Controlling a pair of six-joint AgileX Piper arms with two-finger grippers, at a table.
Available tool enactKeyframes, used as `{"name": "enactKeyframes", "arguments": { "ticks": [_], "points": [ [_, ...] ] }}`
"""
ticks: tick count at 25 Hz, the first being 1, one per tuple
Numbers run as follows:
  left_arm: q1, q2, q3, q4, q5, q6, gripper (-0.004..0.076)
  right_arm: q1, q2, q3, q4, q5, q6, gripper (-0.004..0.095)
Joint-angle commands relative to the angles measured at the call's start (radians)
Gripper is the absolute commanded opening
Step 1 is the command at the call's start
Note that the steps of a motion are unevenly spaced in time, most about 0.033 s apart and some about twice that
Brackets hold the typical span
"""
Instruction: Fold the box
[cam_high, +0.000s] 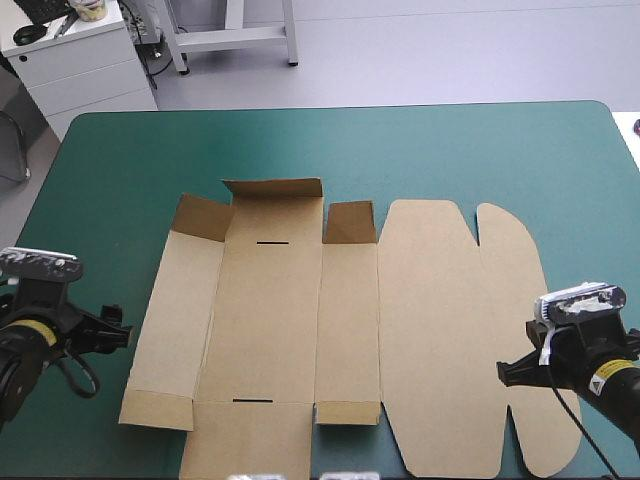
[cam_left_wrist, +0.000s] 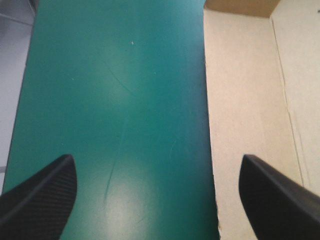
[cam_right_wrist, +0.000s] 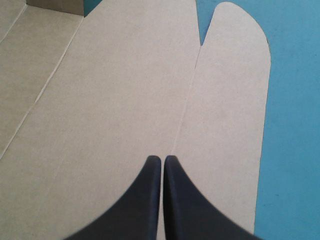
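Observation:
The brown box (cam_high: 350, 330) lies as a flat cut sheet across the middle of the teal-green cover (cam_high: 350, 150). Three small flaps along its far edge (cam_high: 273, 187) stand slightly raised. My left gripper (cam_high: 112, 335) hovers at the sheet's left edge. In the left wrist view it (cam_left_wrist: 156, 160) is open, one finger over bare cover, the other (cam_left_wrist: 272, 200) over the box's left panel (cam_left_wrist: 250, 100). My right gripper (cam_high: 512, 372) is over the sheet's right side. There it (cam_right_wrist: 162, 159) is shut, empty, above the crease beside the rounded flap (cam_right_wrist: 230, 75).
A broad strip of bare cover runs along the table's far side, with narrower strips left (cam_left_wrist: 115, 100) and right (cam_right_wrist: 295, 125) of the sheet. The box's near edge reaches the table's front edge. A white drawer cabinet (cam_high: 80, 60) stands beyond the far left corner.

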Motion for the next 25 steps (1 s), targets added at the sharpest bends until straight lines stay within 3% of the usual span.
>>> {"name": "enactKeyframes", "arguments": {
  "ticks": [1,5,10,14,16,20,25],
  "points": [
    [0.003,0.083,-0.028,0.012,-0.065,-0.051,0.0608,-0.005,-0.024,0.003,0.019,-0.031,0.001,-0.0001],
    [0.003,0.154,-0.019,0.010,-0.090,-0.135,0.0608,-0.005,-0.049,0.031,0.071,0.009,0.001,-0.0001],
    [0.105,0.195,0.036,-0.088,-0.214,-0.175,0.0585,-0.005,-0.067,0.060,0.083,0.010,0.001,-0.0001],
    [0.351,0.217,0.063,-0.441,-0.239,0.163,0.0477,-0.005,-0.071,0.067,0.073,0.006,0.001,-0.0001],
    [0.504,0.259,0.073,-0.634,-0.208,0.305,0.0465,-0.005,-0.071,0.067,0.071,0.006,0.001,-0.0001],
    [0.591,0.405,0.077,-0.861,-0.085,0.520,0.0465,-0.003,-0.073,0.067,0.073,0.003,0.001,-0.0001],
    [0.591,0.566,0.077,-0.853,0.019,0.553,0.0465,-0.003,-0.073,0.067,0.073,0.002,0.001,-0.0001]
  ]
}}
